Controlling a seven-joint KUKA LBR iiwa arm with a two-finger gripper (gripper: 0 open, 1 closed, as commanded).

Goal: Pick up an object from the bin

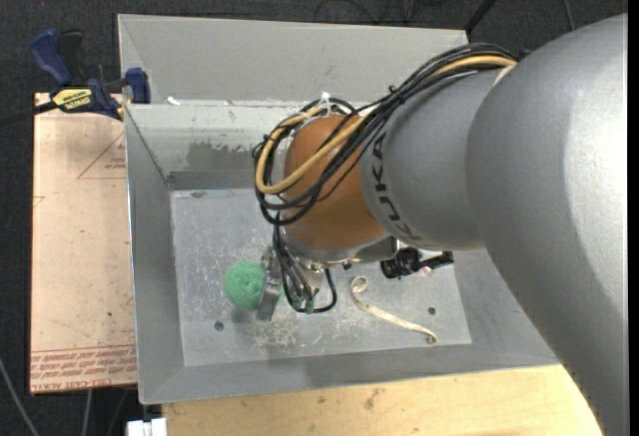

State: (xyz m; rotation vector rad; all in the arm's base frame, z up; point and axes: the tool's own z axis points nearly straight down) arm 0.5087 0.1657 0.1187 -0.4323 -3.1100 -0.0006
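Grey arm [519, 155], tool [270, 300] beside round green ball [242, 284]

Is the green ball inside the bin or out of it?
Inside. The green ball lies on the bin floor, beside the gripper.

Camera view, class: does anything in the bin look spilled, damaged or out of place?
Nothing stands out. A green fuzzy ball lies on the bin floor beside the hand, and a pale curved strip lies apart from it. The floor is only scuffed.
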